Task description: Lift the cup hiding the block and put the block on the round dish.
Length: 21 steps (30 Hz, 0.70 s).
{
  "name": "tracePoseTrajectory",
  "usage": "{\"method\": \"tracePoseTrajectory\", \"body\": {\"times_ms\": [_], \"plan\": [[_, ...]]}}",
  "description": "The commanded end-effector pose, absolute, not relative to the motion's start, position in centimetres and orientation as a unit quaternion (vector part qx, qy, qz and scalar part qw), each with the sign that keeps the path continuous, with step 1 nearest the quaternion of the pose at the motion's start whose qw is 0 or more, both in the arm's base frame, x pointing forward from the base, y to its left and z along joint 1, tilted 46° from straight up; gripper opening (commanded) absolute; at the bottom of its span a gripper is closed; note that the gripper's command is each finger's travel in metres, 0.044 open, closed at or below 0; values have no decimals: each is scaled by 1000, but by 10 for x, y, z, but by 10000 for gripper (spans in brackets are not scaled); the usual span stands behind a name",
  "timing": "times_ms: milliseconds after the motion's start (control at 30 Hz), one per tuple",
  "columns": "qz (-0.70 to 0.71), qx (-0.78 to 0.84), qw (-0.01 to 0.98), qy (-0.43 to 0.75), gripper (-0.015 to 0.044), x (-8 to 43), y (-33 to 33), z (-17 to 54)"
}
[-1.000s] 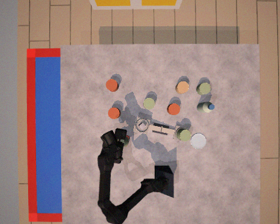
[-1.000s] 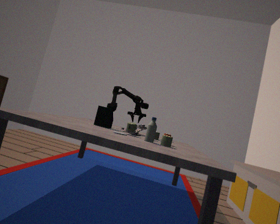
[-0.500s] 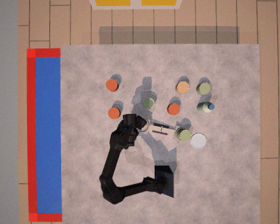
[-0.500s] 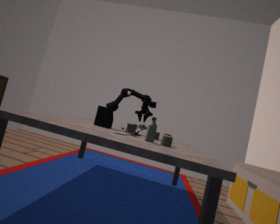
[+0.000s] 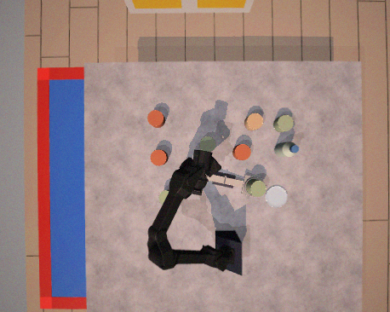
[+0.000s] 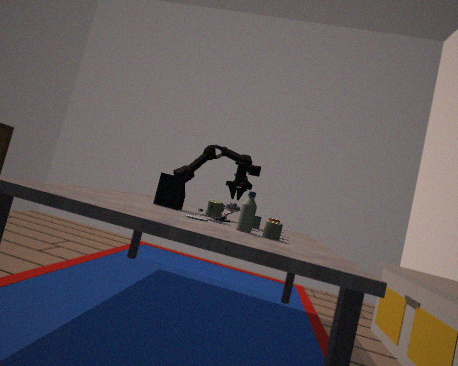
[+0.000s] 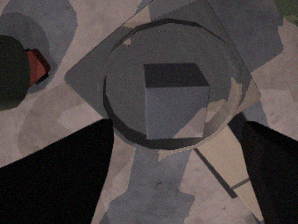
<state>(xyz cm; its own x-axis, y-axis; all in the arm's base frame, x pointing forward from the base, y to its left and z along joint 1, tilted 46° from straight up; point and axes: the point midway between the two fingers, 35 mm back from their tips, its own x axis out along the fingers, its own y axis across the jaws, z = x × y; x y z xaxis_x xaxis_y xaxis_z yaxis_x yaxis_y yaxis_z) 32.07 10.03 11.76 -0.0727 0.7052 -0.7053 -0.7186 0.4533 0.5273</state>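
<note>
- a blue mat (image 5: 67, 187) with a red border lies on the floor at the far left of the top view, beside the table (image 5: 319, 256).
- two orange cups (image 5: 156, 118) (image 5: 158, 157) stand on the left part of the table, one behind the other.
- a pale green cup (image 5: 163, 196) sits just left of the arm, mostly hidden under it; it is off the balance and well apart from the dish.
- the gripper (image 7: 174, 131) hangs over the left end of the balance (image 5: 224, 179), its fingers spread apart with nothing between them.
- the block (image 7: 174, 99), a grey-blue cube, sits uncovered on the balance's round pan (image 7: 123, 103), directly below the gripper and between the two fingers without touching them.
- the other green cup (image 5: 255, 187) stands on the right end of the balance.
- the white round dish (image 5: 276, 196) lies just right of that cup, with no cup over it.
- a bottle (image 5: 287, 149) with a blue cap stands behind the dish.
</note>
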Motion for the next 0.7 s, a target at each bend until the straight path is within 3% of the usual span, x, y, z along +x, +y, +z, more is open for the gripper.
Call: {"method": "tracePoseTrajectory", "body": {"times_ms": [0, 667], "plan": [[523, -3, 679, 515, 260, 319, 105, 114], [523, -2, 679, 515, 260, 317, 127, 91]]}}
